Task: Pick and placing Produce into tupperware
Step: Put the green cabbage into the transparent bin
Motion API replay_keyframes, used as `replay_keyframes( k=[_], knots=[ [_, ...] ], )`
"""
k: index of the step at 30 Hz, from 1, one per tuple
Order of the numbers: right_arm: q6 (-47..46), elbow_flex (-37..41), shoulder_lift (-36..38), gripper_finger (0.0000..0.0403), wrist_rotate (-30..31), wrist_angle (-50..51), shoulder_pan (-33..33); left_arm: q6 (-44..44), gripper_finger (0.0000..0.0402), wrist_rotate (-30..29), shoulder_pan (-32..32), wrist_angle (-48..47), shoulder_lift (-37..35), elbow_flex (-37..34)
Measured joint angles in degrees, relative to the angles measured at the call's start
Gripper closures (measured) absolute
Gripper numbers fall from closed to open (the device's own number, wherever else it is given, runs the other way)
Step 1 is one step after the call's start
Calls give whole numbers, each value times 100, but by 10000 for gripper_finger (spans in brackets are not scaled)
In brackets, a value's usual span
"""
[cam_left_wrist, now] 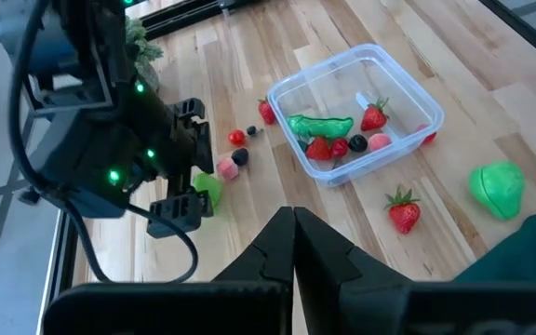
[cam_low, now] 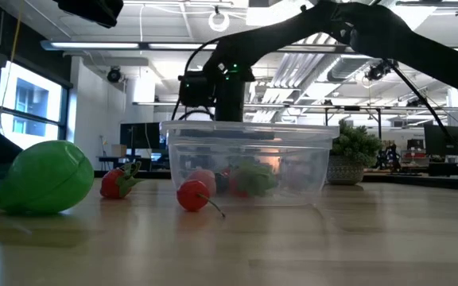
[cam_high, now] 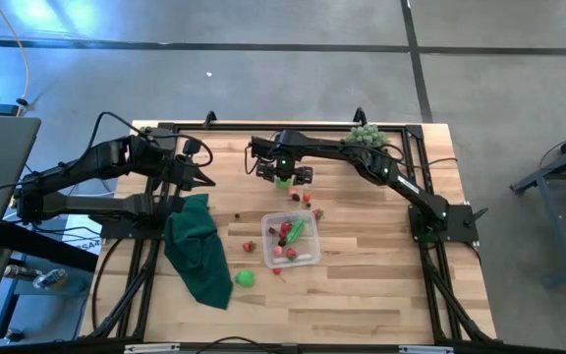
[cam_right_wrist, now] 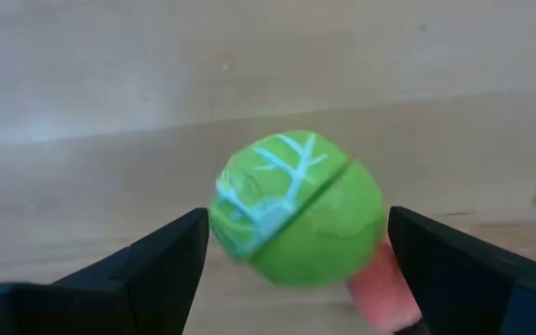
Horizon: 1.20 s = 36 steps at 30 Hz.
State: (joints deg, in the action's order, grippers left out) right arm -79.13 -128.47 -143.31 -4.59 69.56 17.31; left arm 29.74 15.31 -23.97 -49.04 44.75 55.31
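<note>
The clear tupperware (cam_high: 291, 239) stands mid-table and holds a green pod (cam_left_wrist: 321, 125), a strawberry and other small red pieces of produce. Just beyond its far-left corner lies a round green piece with white veins (cam_right_wrist: 296, 209), a pink piece (cam_right_wrist: 380, 293) beside it. My right gripper (cam_high: 283, 179) hangs over this green piece, pointing down and open. One finger (cam_right_wrist: 161, 261) stands on each side of the piece, and neither touches it. My left gripper (cam_left_wrist: 294, 233) waits shut above the table's left part, near the cloth.
A dark green cloth (cam_high: 197, 251) lies left of the tupperware. A big green round piece (cam_high: 245, 278) and a strawberry (cam_high: 249, 246) lie near it. Small red pieces (cam_high: 308, 200) are scattered beyond the container. A pale green plant (cam_high: 367, 136) stands at the far edge.
</note>
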Motion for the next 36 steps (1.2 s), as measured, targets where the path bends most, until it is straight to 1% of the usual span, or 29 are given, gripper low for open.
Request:
replay_keyframes(
  k=[6,10,22,26,36],
  knots=[
    [-57,7,-34,79,18,-87,42,-1,401,0,0,0,0,2],
    [-213,7,-34,79,172,-90,45,-2,401,1,-1,0,0,2],
    [-260,7,-41,79,259,-125,45,0,401,0,0,0,0,2],
    [-439,5,-41,79,350,-118,45,-1,401,0,-1,0,0,0],
    [-464,3,-41,80,359,-50,30,0,401,0,-1,0,0,2]
  ],
)
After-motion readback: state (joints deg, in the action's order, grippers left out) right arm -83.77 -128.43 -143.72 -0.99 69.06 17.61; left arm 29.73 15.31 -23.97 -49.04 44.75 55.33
